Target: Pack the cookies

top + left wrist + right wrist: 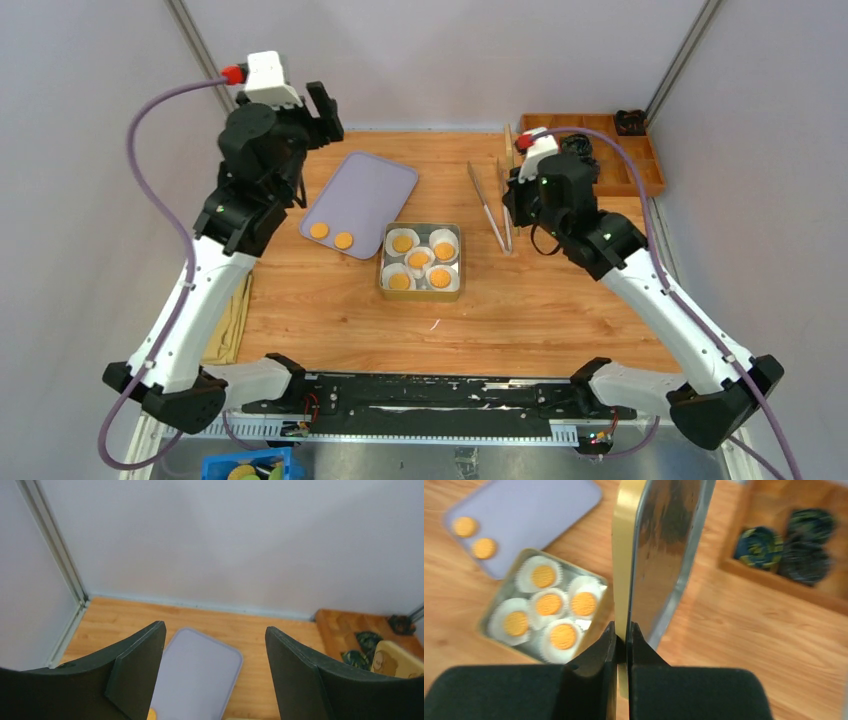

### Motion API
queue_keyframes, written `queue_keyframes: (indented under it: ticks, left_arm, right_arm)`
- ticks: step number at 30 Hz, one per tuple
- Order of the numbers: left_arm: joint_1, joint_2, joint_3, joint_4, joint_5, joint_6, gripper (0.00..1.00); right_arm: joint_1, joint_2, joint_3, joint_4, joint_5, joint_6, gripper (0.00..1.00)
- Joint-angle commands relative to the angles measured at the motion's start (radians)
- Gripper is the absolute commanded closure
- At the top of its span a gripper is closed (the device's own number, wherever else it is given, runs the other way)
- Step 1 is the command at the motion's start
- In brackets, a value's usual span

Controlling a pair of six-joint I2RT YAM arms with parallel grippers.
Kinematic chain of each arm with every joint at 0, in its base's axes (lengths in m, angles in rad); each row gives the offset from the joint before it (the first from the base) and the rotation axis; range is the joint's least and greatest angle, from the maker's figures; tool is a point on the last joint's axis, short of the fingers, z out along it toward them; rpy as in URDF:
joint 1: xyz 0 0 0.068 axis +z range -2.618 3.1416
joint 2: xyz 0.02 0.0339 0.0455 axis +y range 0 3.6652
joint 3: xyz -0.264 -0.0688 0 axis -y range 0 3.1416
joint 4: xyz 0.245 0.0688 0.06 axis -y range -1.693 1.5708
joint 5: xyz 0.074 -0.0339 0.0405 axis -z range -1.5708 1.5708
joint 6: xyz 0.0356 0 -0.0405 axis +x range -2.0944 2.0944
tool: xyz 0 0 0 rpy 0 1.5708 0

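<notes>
Orange-yellow cookies sat five in the tin, two on the lavender tray: thin, light, likely brittle, best pinched gently across the edge. Meanwhile the left gripper stood spread; the right gripper pinched the lid by its rim.

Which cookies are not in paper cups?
The two cookies lying bare on the lavender tray; the other five each sit in a white paper cup inside the tin.

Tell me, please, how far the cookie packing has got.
Done: five cookies sit in cups in the tin. In hand: the right claw grips the lid on edge; the left claw is open, empty. Left: putting the lid on the tin; the two cookies on the tray probably stay there.
</notes>
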Motion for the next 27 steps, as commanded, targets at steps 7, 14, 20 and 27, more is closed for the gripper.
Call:
queue_keyframes:
  ticks: [7,14,20,27]
  left_arm:
    - [0.000,-0.010,-0.283,0.038,0.084,-0.091,0.22]
    - [0.000,-0.032,-0.388,0.049,0.081,-0.108,0.23]
    - [0.000,-0.058,-0.416,0.038,0.076,-0.099,0.23]
    - [0.000,-0.056,-0.443,0.035,0.093,-0.113,0.23]
  right_arm:
    - [-0.393,0.001,-0.181,0.629,-1.231,0.761,1.00]
    - [-0.411,0.197,-0.399,1.460,-1.361,1.351,1.00]
    - [-0.407,0.469,-0.508,2.045,-1.391,1.774,1.00]
    - [-0.398,0.644,-0.491,2.064,-1.486,1.765,1.00]
